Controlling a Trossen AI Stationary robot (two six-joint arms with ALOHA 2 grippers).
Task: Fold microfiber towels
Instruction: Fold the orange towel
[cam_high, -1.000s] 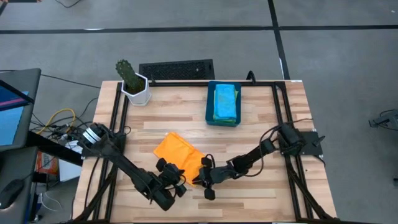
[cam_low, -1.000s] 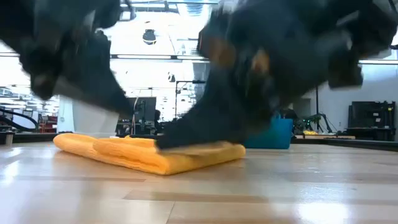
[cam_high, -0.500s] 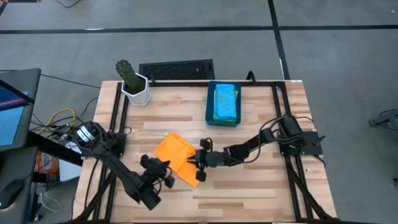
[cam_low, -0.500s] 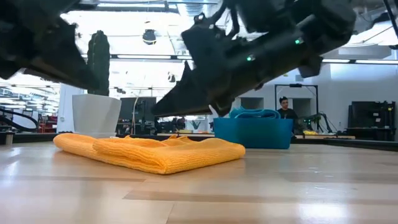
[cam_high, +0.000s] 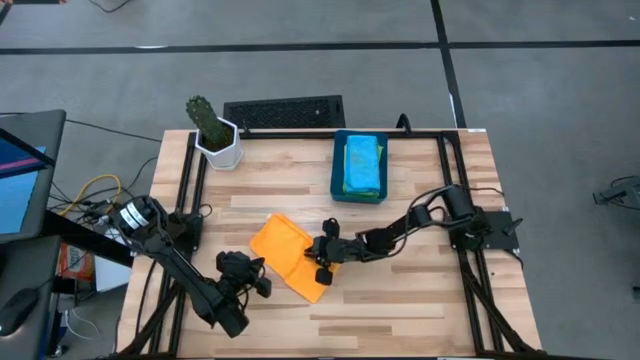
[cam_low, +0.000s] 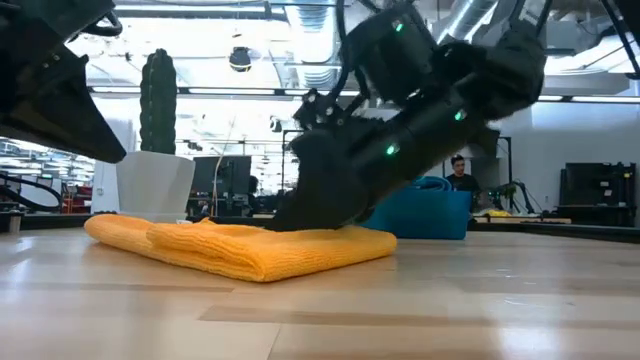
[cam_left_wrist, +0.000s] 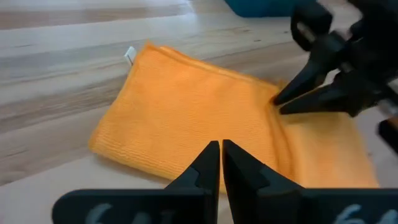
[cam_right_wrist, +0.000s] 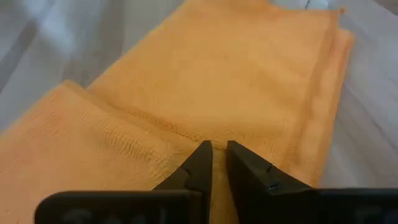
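Observation:
An orange microfiber towel (cam_high: 280, 245) lies folded flat on the wooden table, near the middle. My right gripper (cam_high: 320, 268) has come down on the towel's right part with only a narrow slit between its fingers (cam_right_wrist: 219, 149) and no cloth held. My left gripper (cam_high: 258, 280) is shut and empty. It hovers by the towel's near left edge, and its fingers (cam_left_wrist: 221, 149) point across the towel toward the right gripper (cam_left_wrist: 278, 104). Other folded towels (cam_high: 361, 163), green and light blue, lie in the blue bin. My right gripper rests its fingertips (cam_low: 300, 218) on the top of the orange towel, at the raised edge of the folded-over layer (cam_right_wrist: 174, 134). It comes slanting down from the table's right side. The towel lies flat on the table under it, and no cloth is lifted.
The dark blue bin (cam_high: 337, 180) stands at the far middle of the table. A cactus in a white pot (cam_high: 215, 135) is at the far left corner, and a keyboard (cam_high: 285, 112) lies beyond the far edge. A person (cam_low: 458, 172) is in the room behind.
My left gripper has drawn back from the towel's near edge toward the table's left, rolling as it went. My right gripper has left the towel's near right corner, passed above the towel toward its middle and come down on its top. The towel has stayed in place.

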